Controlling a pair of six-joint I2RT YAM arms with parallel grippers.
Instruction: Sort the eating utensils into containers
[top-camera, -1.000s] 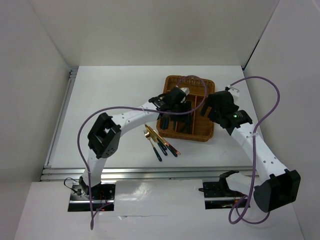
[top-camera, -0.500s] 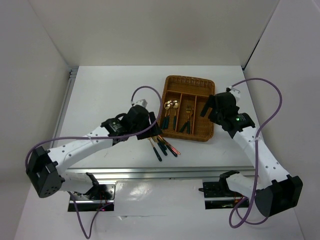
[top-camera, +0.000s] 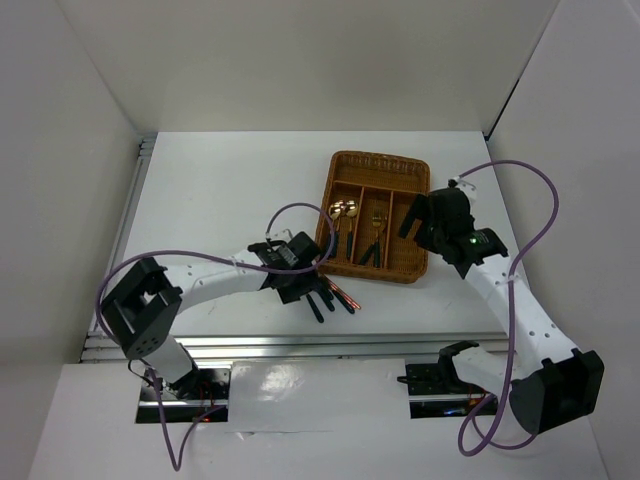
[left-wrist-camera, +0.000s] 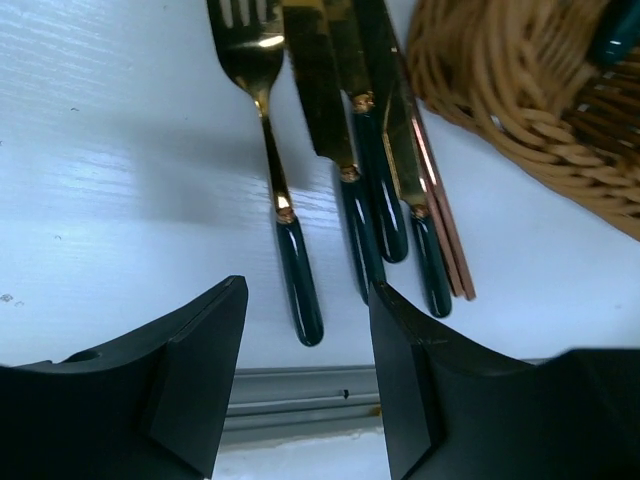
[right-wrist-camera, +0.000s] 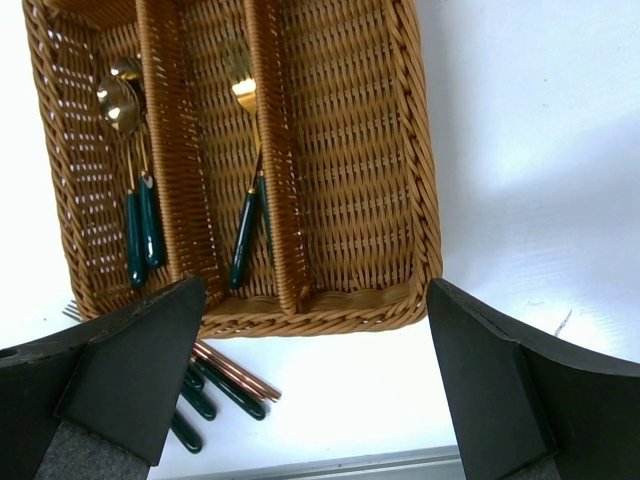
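Lying on the white table (top-camera: 220, 200) near the brown woven wicker tray (left-wrist-camera: 520, 90), the gold-headed, dark-green-handled fork (left-wrist-camera: 283, 205) is pointed handle-first between the left gripper's (left-wrist-camera: 307, 290) spread, empty jaws, while the right gripper (right-wrist-camera: 315, 300), likewise spread and empty, is placed farther off, over the tray.

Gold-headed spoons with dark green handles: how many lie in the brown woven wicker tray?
2. Both lie side by side in the leftmost long compartment of the brown woven wicker tray: the left spoon and the right spoon. None looks hidden.
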